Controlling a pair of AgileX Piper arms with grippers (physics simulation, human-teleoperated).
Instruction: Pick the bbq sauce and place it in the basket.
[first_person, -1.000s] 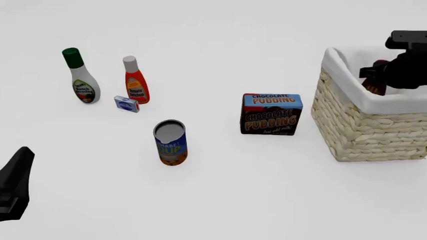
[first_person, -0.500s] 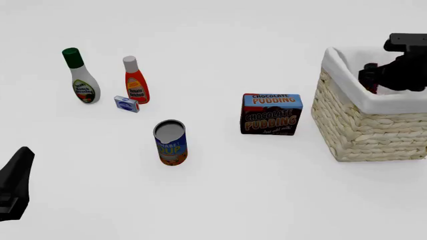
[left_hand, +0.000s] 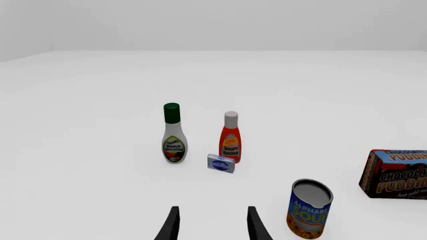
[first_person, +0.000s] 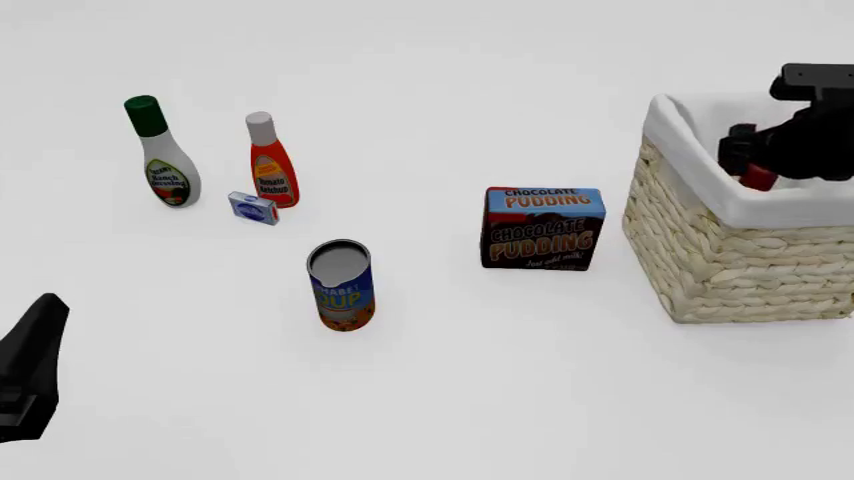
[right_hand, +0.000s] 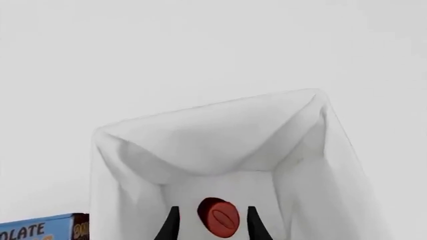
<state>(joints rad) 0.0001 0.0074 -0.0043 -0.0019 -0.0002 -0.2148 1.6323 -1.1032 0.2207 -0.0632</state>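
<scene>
The basket (first_person: 747, 260) stands at the right edge of the table, its white lining (right_hand: 200, 135) folded over the rim. The bbq sauce (first_person: 757, 178) is inside it, and only its red cap (right_hand: 219, 218) shows, against the lining. My right gripper (first_person: 750, 152) hovers over the basket's opening. It is open, with its fingers on either side of the cap and not touching it. My left gripper (left_hand: 210, 227) is open and empty, low at the near left of the table (first_person: 34, 370), far from the basket.
A white bottle with a green cap (first_person: 163, 155), an orange-red bottle with a white cap (first_person: 271, 165) and a small blue box (first_person: 252, 207) stand at the far left. A soup can (first_person: 343, 285) is in the middle, and a chocolate pudding box (first_person: 541, 228) is just left of the basket.
The dark bottle that showed under my right gripper has dropped lower into the basket, and only its red cap shows now. The left arm has not moved.
</scene>
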